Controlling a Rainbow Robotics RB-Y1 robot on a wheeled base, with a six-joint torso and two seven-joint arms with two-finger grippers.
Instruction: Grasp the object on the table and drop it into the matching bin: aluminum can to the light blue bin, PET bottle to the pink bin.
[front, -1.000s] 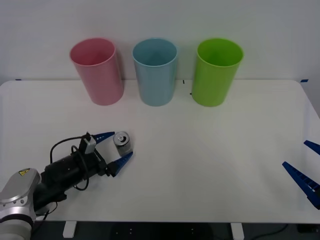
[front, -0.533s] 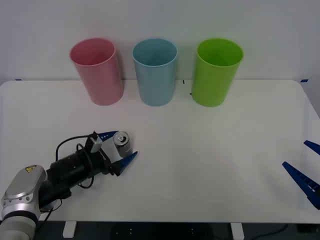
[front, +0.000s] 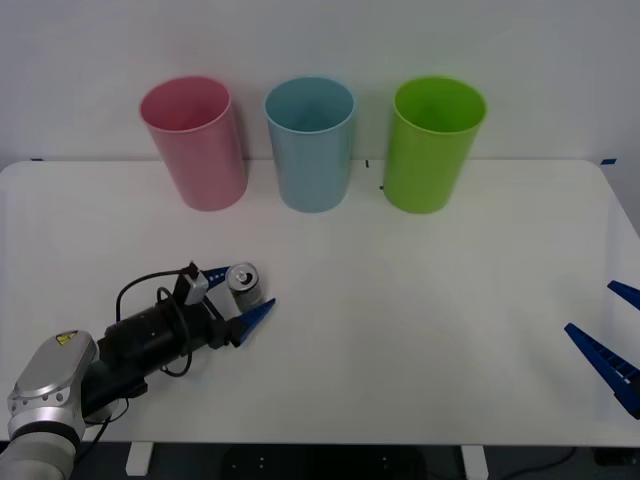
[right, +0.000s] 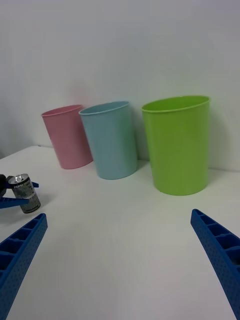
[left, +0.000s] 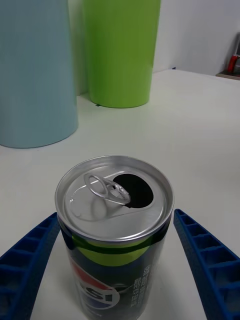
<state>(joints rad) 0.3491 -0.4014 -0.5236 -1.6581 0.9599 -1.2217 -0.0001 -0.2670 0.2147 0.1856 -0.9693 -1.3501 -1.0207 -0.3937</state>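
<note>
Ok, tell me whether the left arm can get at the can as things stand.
Probably yes. The left gripper already has its open fingers either side of the upright aluminum can, with nothing between them.

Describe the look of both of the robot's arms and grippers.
The left arm has a silver-grey rounded shell with a small yellow warning label, then a black wrist section with looping black cables and a small silver block on top. The left gripper has two blue, ribbed, tapering fingers. The right gripper has the same blue ribbed fingers, long and pointed.
</note>
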